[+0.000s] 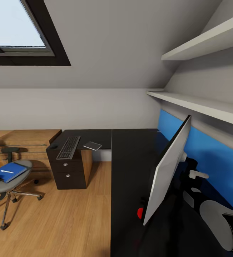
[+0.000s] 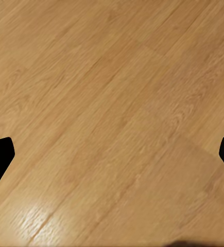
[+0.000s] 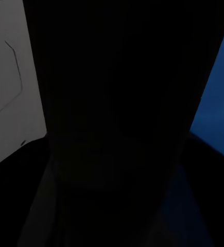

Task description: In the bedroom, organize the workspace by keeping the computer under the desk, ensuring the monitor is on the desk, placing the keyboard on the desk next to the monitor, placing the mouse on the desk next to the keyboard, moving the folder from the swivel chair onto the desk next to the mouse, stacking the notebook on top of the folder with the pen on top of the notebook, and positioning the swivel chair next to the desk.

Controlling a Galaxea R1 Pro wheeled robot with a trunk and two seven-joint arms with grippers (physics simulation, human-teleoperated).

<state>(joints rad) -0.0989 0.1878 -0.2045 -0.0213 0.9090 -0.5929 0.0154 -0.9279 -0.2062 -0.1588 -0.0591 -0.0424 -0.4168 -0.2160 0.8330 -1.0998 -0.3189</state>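
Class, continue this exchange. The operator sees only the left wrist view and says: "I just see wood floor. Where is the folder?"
Observer: The folder lies on the seat of the swivel chair, with the pen on top.
Operator: Is the keyboard placed yet?
Observer: The keyboard is on the desk, above the drawers.
Operator: And the monitor?
Observer: The monitor stands on the desk's other wing, its white back showing.
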